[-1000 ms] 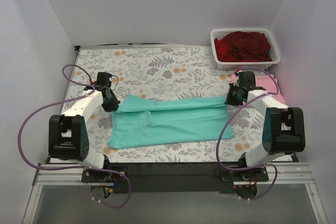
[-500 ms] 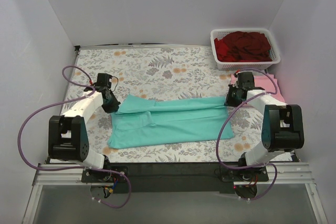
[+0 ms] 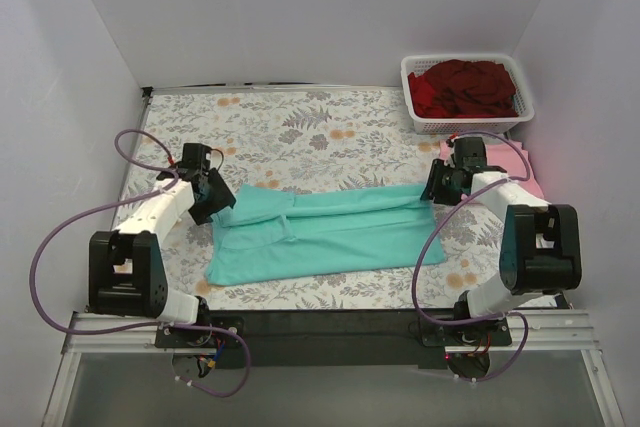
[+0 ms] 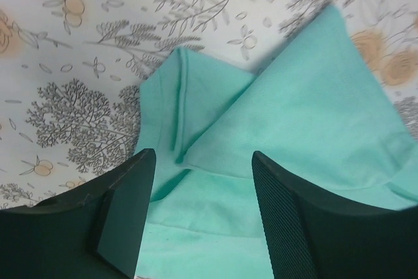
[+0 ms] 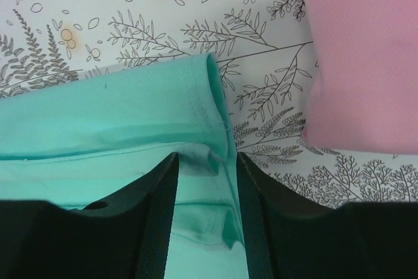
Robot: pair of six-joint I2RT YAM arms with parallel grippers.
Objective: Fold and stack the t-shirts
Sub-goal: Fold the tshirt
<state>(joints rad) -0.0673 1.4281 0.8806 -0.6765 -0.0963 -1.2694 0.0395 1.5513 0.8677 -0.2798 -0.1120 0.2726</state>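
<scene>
A teal-green t-shirt (image 3: 325,232) lies folded lengthwise across the middle of the table. My left gripper (image 3: 217,199) hovers over its left end, open, both fingers apart above the cloth (image 4: 287,96) and gripping nothing (image 4: 204,158). At the shirt's right end my right gripper (image 3: 432,188) is open too; the folded hem (image 5: 212,96) lies loose between and beneath its fingers (image 5: 204,161). A light pink t-shirt (image 5: 356,57) rests folded at the right edge (image 3: 528,179), partly hidden by the right arm. Dark red t-shirts (image 3: 465,87) fill the basket.
The white lattice basket (image 3: 412,97) stands in the back right corner. White walls close in the table on three sides. The floral tablecloth (image 3: 300,127) shows bare behind the teal shirt, and a narrow strip of it shows in front.
Both grippers were shut on the teal shirt's far edge and have opened, letting the cloth lie flat. The left arm's elbow has shifted slightly leftward.
</scene>
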